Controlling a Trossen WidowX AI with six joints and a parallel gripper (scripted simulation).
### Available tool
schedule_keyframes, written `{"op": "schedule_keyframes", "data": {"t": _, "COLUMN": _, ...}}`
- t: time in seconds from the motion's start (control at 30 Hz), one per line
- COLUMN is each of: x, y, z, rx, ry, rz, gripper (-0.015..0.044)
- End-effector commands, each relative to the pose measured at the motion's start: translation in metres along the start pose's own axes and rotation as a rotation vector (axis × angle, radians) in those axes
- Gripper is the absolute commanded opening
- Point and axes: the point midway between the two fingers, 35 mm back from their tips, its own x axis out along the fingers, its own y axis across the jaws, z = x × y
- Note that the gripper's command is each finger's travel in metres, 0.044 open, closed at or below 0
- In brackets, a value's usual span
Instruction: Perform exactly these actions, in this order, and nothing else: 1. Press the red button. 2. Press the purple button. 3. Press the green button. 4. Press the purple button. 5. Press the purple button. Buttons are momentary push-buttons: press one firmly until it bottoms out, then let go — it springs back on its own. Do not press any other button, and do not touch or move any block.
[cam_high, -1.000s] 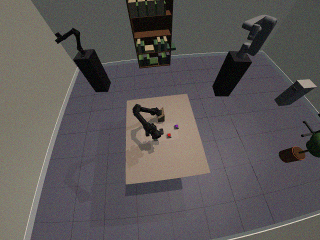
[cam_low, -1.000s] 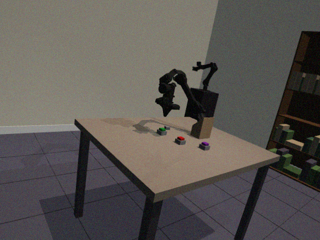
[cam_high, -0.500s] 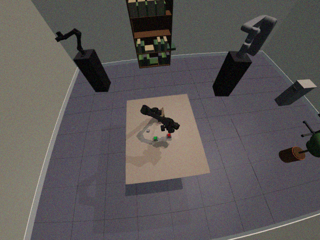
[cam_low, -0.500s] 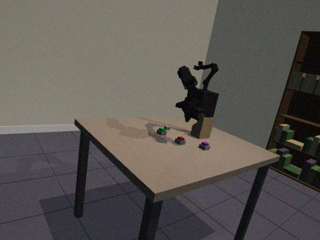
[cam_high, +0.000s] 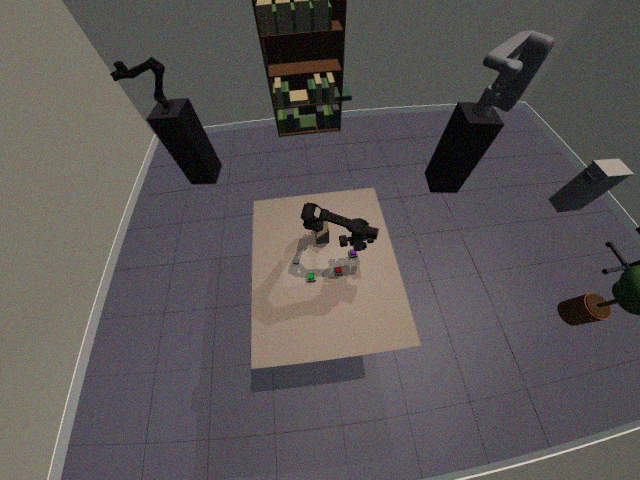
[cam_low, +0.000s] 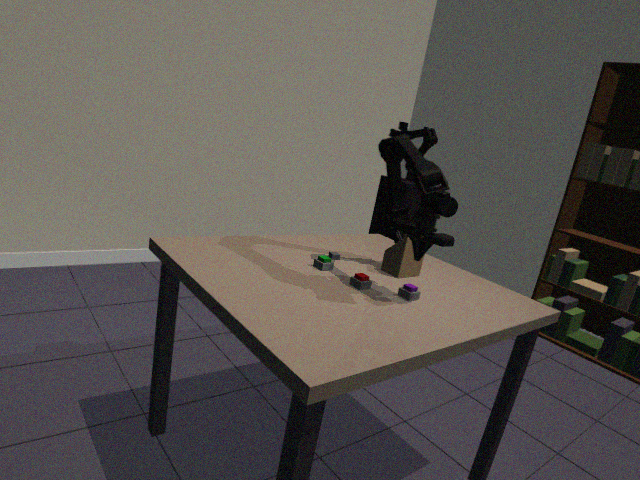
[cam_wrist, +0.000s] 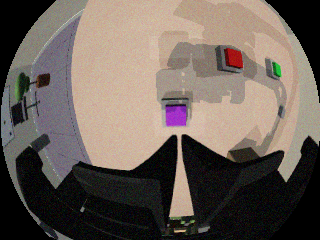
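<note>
Purple button (cam_wrist: 176, 115) sits just ahead of my gripper (cam_wrist: 178, 139), above the table (cam_low: 289, 330).
My fingers are pressed together, empty; red button (cam_wrist: 234, 58) and green button (cam_wrist: 276, 68) lie beyond.

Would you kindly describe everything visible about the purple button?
The purple button is a small square purple cap on a low grey base, standing flat on the tan table. It is the end one of three, next to the red button. The shut gripper is above it; contact cannot be judged.
</note>
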Motion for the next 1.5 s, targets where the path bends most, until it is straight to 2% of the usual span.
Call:
{"op": "schedule_keyframes", "data": {"t": 0.0, "x": 0.043, "y": 0.0, "z": -0.003, "rx": 0.005, "ry": 0.008, "rz": -0.014, "gripper": 0.002}}
{"op": "schedule_keyframes", "data": {"t": 0.07, "x": 0.057, "y": -0.002, "z": -0.004, "rx": 0.005, "ry": 0.008, "rz": -0.014, "gripper": 0.002}}
{"op": "schedule_keyframes", "data": {"t": 0.87, "x": 0.089, "y": -0.002, "z": -0.004, "rx": 0.005, "ry": 0.008, "rz": -0.015, "gripper": 0.002}}
{"op": "schedule_keyframes", "data": {"t": 1.47, "x": 0.09, "y": -0.002, "z": -0.004, "rx": 0.005, "ry": 0.008, "rz": -0.016, "gripper": 0.002}}
